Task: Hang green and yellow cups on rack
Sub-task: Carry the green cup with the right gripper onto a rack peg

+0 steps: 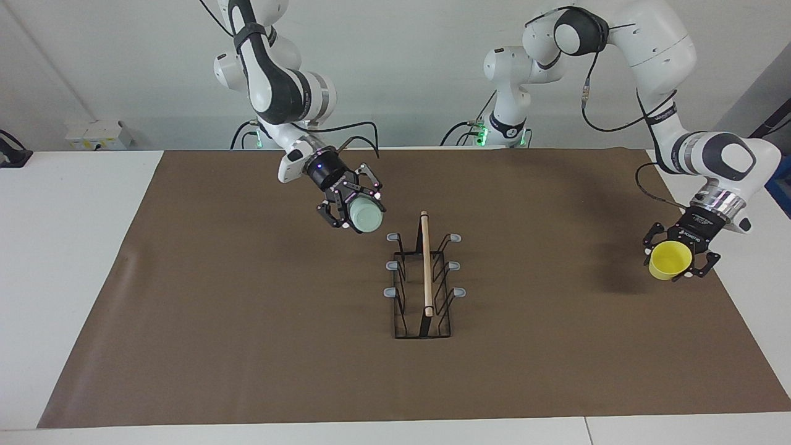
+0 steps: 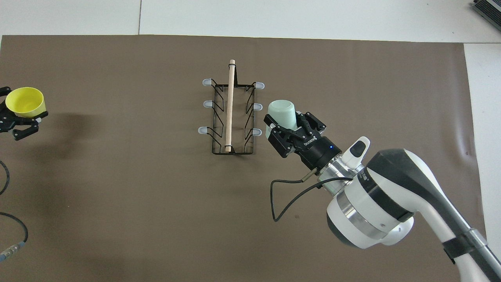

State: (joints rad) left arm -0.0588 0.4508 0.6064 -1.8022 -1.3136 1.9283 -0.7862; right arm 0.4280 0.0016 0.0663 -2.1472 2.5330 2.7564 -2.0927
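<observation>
The black wire rack [image 1: 425,266] with a wooden rod along its top stands mid-mat; its grey-tipped prongs are all bare. It also shows in the overhead view [image 2: 230,105]. My right gripper [image 1: 353,211] is shut on the mint green cup [image 1: 366,216] and holds it tilted in the air, just beside the rack's prongs on the right arm's side [image 2: 282,113]. My left gripper [image 1: 676,259] is shut on the yellow cup [image 1: 669,259], mouth open upward, raised over the mat's edge at the left arm's end [image 2: 25,102].
A brown mat [image 1: 247,321] covers the white table [image 1: 62,247]. A white box [image 1: 99,133] sits at the table's edge near the robots, at the right arm's end. Cables [image 2: 285,196] hang from the right arm's wrist.
</observation>
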